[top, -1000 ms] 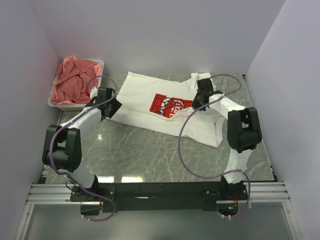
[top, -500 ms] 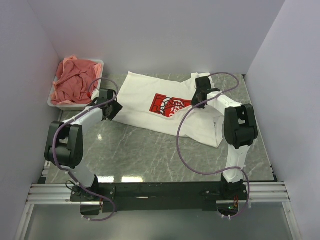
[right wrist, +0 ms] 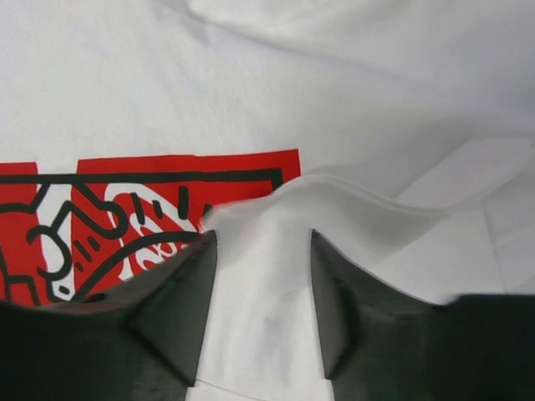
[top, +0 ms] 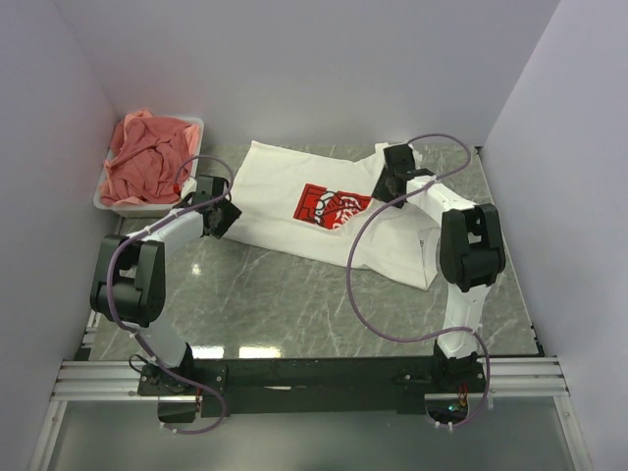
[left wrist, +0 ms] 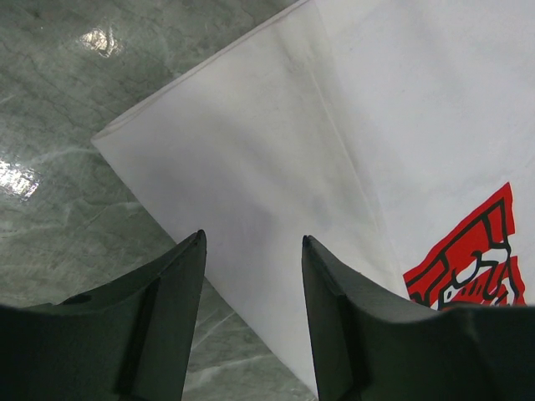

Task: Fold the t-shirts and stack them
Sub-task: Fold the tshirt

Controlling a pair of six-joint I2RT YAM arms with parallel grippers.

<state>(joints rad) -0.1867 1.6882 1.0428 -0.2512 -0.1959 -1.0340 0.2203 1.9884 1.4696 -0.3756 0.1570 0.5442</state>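
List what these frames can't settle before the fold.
- Top view: left gripper and right gripper fingers hidden under their own wrists; contact with the white t-shirt unclear.
- Left wrist: red print cut off by the frame edge.
- Top view: count of pink shirts in the tub; they are bunched together.

Pale lavender walls (top: 294, 69) enclose a glossy grey-green marbled tabletop (top: 285, 294); an aluminium rail (top: 98, 378) runs along its near edge.

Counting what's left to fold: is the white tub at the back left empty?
No, the white tub holds a crumpled heap of salmon-pink shirts, seen plainly from above.
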